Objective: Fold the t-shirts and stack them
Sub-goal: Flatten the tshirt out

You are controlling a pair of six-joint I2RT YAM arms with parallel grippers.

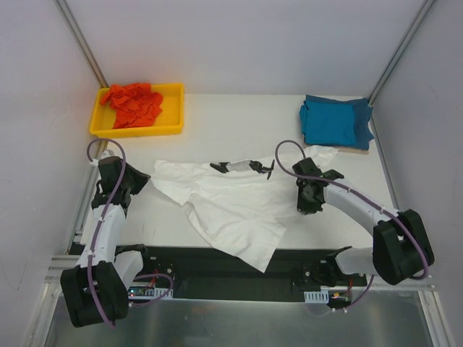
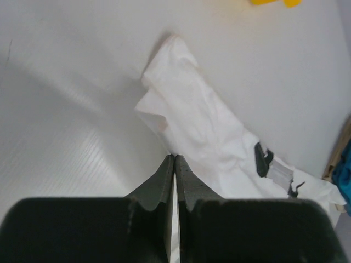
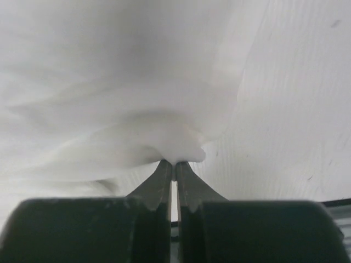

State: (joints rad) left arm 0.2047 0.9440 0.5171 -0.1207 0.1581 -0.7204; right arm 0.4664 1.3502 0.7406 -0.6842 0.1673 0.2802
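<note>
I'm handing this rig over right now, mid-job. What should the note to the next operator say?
End effectors: the left end effector is shut, seemingly pinching the left edge of the white cloth t-shirt with small black marks; the right end effector is shut on a bunch of its right side.
Things: the white shirt lies unfolded mid-table, its hem over the near edge. The teal-blue cloth t-shirt is folded, far right. The orange-red cloth t-shirt is crumpled in the shallow yellow plastic tray, far left.
Done: teal folded.
Left: fold white and orange, then stack.

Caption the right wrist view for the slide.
Right fingers shut on a bunched fold of the white t-shirt, table alongside.
</note>
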